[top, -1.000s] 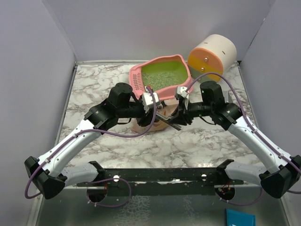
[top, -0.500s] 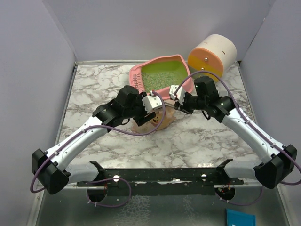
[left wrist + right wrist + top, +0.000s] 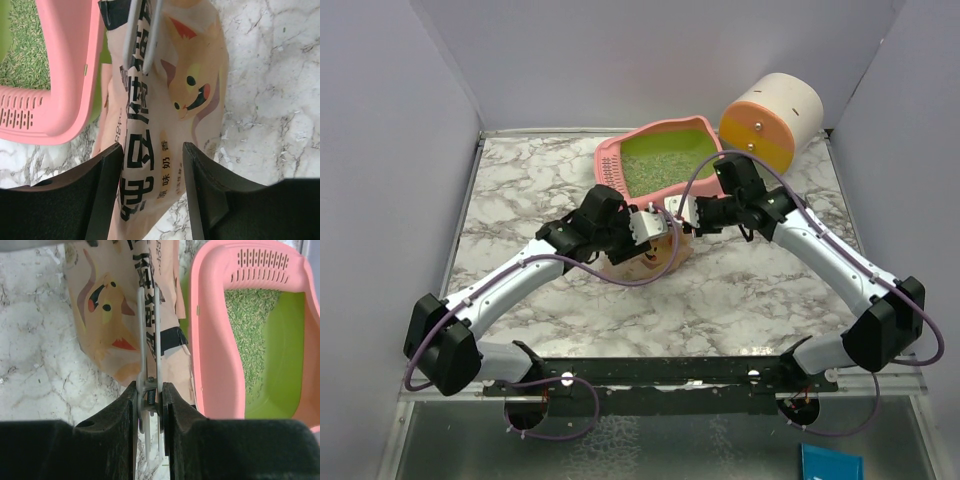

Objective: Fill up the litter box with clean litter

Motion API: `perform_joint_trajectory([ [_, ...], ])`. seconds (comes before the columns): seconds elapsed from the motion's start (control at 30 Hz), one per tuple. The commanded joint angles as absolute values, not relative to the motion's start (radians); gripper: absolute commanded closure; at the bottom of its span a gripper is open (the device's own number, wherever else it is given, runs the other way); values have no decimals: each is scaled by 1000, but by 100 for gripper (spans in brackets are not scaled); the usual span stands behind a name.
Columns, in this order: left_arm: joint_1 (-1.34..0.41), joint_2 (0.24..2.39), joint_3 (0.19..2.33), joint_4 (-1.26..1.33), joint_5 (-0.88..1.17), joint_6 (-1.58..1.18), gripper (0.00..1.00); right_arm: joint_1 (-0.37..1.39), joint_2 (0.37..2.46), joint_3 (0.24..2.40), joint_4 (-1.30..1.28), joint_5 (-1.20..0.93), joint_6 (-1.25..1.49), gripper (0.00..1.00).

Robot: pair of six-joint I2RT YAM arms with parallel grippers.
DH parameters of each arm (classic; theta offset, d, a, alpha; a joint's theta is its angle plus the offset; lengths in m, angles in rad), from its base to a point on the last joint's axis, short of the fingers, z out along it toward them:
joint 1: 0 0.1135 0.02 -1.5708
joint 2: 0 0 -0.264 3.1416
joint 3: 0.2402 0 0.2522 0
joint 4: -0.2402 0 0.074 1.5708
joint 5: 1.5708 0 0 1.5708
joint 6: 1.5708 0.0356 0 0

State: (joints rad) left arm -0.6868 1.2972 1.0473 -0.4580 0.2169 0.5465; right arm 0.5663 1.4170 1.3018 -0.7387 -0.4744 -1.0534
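From above, a pink litter box (image 3: 612,160) with a green inside sits at the far middle of a marble bench (image 3: 520,190). A round white-and-orange cabinet (image 3: 772,118) stands to its right. Clean litter (image 3: 665,160) lies inside the box. A tan pouch (image 3: 642,262) lies just near the box's near rim. Both arms reach in over it, the left pincer (image 3: 655,228) and the right pincer (image 3: 681,213) close together.

From the left wrist, the left pincer (image 3: 152,146) stands wide over the tan pouch (image 3: 170,115), which shows a cartoon animal and black Chinese characters. The pouch spreads beyond the fingers (image 3: 107,190); whether they touch it cannot be told. A grey metal tool (image 3: 142,30) lies along the pouch's far end. The pink rim (image 3: 60,75) is to the left.

From the right wrist, the right pincer (image 3: 150,386) is clamped narrowly on the grey metal tool (image 3: 149,330), which has two thin parallel bars reaching over the pouch (image 3: 110,315). On the right is the litter box (image 3: 210,350), with pale green granules (image 3: 247,335) over part of its floor, below the slotted grille.
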Motion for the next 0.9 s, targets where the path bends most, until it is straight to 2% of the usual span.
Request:
perform_joint_trajectory([
  [0.0,-674,1326,1042,-417,231,590,51,540,1437,1360,-781,-535,-1151,99],
  [0.07,-675,1340,1046,-411,225,592,62,531,1449,1365,-786,-544,-1166,99],
  [0.2,-675,1356,1062,-400,196,587,100,523,1464,1361,-773,-547,-1190,99],
  [0.47,-675,1351,1092,-387,87,607,100,521,1473,1351,-761,-604,-1218,99],
  [0.87,-676,1333,1131,-357,95,644,100,522,1502,1281,-658,-658,-1227,99],
])
